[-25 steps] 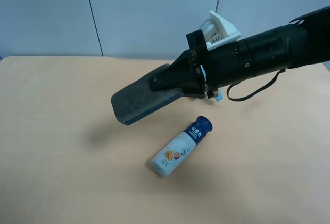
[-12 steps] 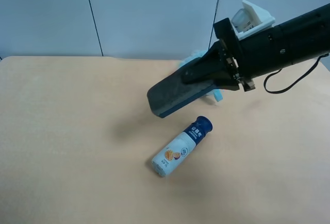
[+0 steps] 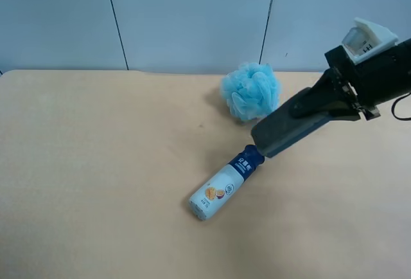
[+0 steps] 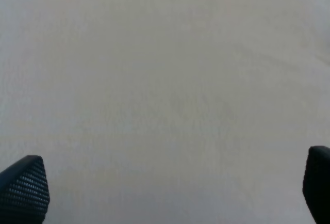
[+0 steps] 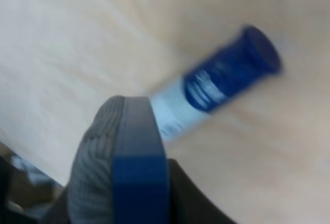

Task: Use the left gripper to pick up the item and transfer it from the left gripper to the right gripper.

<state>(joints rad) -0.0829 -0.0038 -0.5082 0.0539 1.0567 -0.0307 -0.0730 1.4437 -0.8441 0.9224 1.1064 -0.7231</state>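
The item (image 3: 288,131), a flat dark grey-green block, hangs in the air in my right gripper (image 3: 319,104), the arm at the exterior high view's right with a white block at its wrist. The item's free end is just above the bottle's navy cap. In the right wrist view the item (image 5: 124,167) fills the lower part, felt face and blue edge showing, with a dark finger (image 5: 186,199) beside it. My left gripper (image 4: 170,193) is open and empty; only its two black fingertips show, over a bare pale surface. It is out of the exterior high view.
A white bottle (image 3: 225,182) with a navy cap lies on the tan table (image 3: 96,163) near the middle; it shows blurred in the right wrist view (image 5: 216,90). A fluffy light-blue puff (image 3: 252,90) sits at the back, near the grey wall.
My right arm has drawn back to the right with the item in it, from mid-table to above the bottle's cap. The puff it hid now shows.
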